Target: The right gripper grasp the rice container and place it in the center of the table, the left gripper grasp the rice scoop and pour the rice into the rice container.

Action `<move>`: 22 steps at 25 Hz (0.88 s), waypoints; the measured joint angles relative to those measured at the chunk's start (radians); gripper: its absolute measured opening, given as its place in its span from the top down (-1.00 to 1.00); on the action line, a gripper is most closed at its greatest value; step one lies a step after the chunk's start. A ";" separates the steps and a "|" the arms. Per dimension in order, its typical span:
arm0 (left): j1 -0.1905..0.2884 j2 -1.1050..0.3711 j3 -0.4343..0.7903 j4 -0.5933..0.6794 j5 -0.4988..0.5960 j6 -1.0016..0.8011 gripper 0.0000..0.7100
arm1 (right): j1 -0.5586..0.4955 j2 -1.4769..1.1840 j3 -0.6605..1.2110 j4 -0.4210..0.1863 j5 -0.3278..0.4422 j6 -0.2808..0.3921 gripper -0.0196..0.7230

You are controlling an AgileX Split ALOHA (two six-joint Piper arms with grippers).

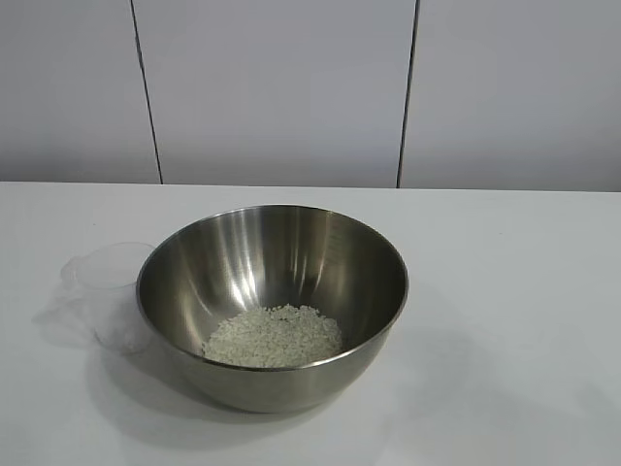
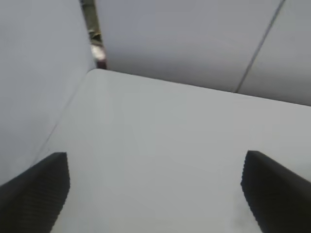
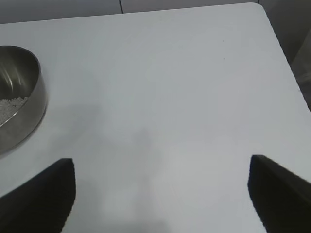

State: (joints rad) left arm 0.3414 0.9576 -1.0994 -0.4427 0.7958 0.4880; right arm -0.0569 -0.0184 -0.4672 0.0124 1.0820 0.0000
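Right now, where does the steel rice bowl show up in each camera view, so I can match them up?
Exterior view: the rice container sits center, rice inside, rice scoop at its left.
Left wrist view: not in it; only bare table between open fingers.
Right wrist view: the bowl is cut off at the left edge.
Shared landmark: the white table.

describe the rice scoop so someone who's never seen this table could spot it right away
On the plain white tabletop stands a large round shiny stainless-steel bowl with a pile of white rice grains in its bottom. At the bowl's left side in the exterior view stands a small transparent plastic measuring cup, upright and looking empty. It is see-through, nearly blending into the table, and much smaller than the bowl.
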 joint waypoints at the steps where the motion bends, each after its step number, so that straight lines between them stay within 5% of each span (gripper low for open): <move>1: -0.044 -0.033 0.001 -0.001 0.016 0.003 -0.94 | 0.000 0.000 0.000 0.000 0.000 0.000 -0.83; 4: -0.124 -0.159 0.003 0.007 0.053 0.002 -0.94 | 0.000 0.000 0.000 0.000 0.000 0.000 -0.83; 14: -0.165 -0.697 0.158 0.367 0.068 -0.385 -0.94 | 0.000 0.000 0.000 0.000 0.000 0.000 -0.83; 22: -0.199 -0.959 0.355 0.443 0.366 -0.476 -0.93 | 0.000 0.000 0.000 0.000 0.000 0.000 -0.83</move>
State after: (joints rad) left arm 0.1424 -0.0018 -0.7446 0.0000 1.1620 0.0117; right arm -0.0569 -0.0184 -0.4672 0.0124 1.0820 0.0000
